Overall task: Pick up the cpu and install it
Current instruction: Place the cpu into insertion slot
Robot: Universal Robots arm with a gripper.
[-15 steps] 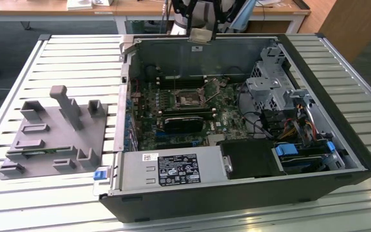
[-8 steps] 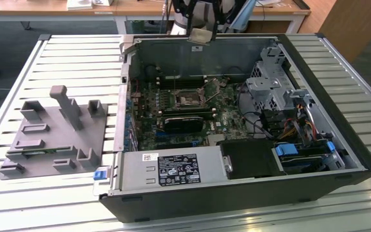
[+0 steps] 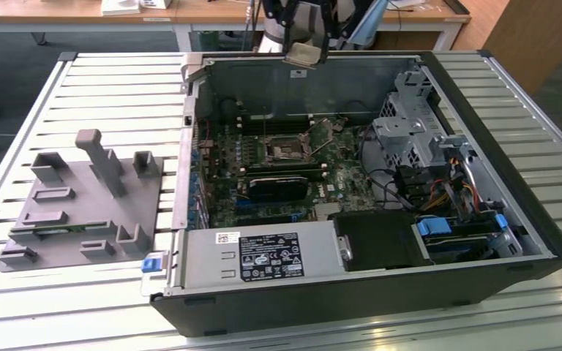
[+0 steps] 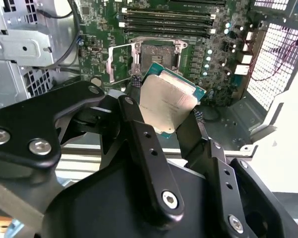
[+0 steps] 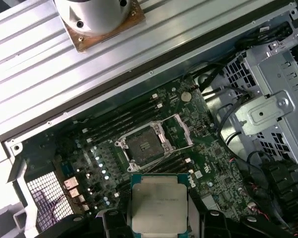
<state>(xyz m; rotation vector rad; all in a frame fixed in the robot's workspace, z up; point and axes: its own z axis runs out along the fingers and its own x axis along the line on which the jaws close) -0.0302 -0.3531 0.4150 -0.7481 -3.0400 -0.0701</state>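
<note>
Fingers point(image 4: 139, 134) of the gripper point(image 4: 164, 119) are clamped on the cpu point(image 4: 168, 101), pinching it by two opposite edges, its silver-grey metal top and thin green rim plain in both wrist views. In the exterior view the gripper point(image 3: 304, 50) holds the cpu point(image 3: 304, 55) in the air over the far wall of the open computer case point(image 3: 359, 300), well above the motherboard point(image 3: 339, 183) and touching nothing else. The socket point(image 3: 286, 151) sits near the middle of the board (its metal frame is swung open, the dark square bed bare). In the first wrist view the cpu point(image 5: 159, 203) hangs just beside the socket point(image 5: 143, 146), not over it. A grey parts fixture point(image 3: 76, 205) lies on the slatted table point(image 3: 115, 95) at the exterior view's left, close beside the case.
</note>
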